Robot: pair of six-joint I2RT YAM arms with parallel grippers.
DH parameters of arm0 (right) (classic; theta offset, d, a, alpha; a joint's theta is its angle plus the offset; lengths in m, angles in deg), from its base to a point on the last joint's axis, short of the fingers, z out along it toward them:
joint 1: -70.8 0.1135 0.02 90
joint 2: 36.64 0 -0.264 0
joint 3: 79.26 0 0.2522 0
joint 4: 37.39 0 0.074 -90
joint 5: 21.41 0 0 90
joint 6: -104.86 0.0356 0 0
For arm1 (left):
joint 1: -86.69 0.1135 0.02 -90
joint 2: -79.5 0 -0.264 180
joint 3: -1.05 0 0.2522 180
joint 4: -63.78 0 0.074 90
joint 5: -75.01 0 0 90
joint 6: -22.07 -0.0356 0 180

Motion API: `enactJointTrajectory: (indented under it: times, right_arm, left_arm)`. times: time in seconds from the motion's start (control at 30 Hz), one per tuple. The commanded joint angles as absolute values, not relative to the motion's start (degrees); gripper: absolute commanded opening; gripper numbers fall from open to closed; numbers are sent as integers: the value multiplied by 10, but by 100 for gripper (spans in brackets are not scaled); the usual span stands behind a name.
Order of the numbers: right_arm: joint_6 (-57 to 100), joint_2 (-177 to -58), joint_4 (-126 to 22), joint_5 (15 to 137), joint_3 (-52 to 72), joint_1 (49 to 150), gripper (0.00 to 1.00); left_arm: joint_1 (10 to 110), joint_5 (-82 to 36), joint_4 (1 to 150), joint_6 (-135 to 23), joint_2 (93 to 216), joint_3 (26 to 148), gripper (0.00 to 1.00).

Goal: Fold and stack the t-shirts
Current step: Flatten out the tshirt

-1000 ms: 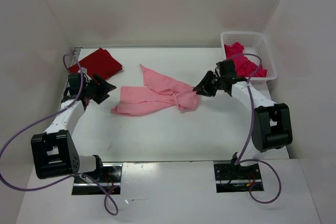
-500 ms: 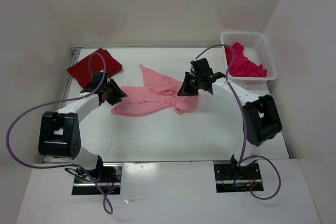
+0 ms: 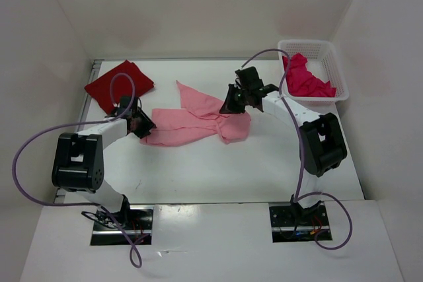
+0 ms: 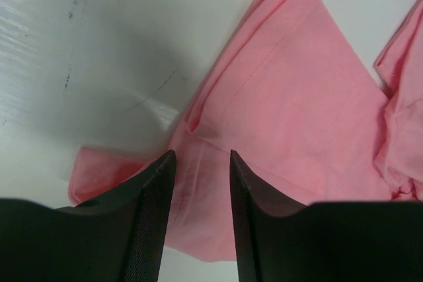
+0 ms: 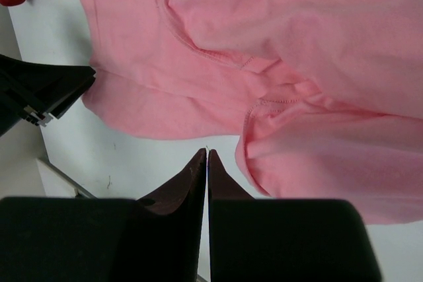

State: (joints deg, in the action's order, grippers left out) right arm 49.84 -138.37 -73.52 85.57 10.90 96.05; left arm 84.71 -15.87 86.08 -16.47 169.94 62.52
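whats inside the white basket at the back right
A crumpled crimson-magenta t-shirt lies in the white mesh basket and fills most of it. Nothing else shows inside. Whether anything lies under the shirt cannot be seen, since the cloth covers the basket floor there.

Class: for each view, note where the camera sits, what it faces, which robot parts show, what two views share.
Top external: overhead, behind left arm and right arm, both whole, facing the table.
Left wrist: on its arm, over the light pink t-shirt; left pincer open.
Right wrist: on its arm, facing that shirt; right pincer shut.
Shared: both wrists see that shirt.
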Motion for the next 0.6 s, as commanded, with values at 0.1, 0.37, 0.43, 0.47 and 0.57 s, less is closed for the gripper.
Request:
enactJointTrajectory:
  times: [0.1, 0.37, 0.43, 0.47, 0.57]
  right_arm:
    - [486, -1389, -728, 864, 125, 973, 9]
    - [481, -1400, -728, 861, 112, 973, 14]
    - [481, -1400, -728, 866, 107, 973, 14]
    - [481, -1400, -728, 866, 107, 973, 14]
    - [481, -1400, -728, 871, 101, 973, 14]
  left_arm:
    - [847, -153, 832, -143, 1750, 632, 44]
    - [847, -129, 826, -125, 1723, 624, 39]
    - [847, -129, 826, -119, 1717, 631, 39]
    - [847, -129, 826, -119, 1717, 631, 37]
    - [847, -135, 826, -119, 1731, 650, 37]
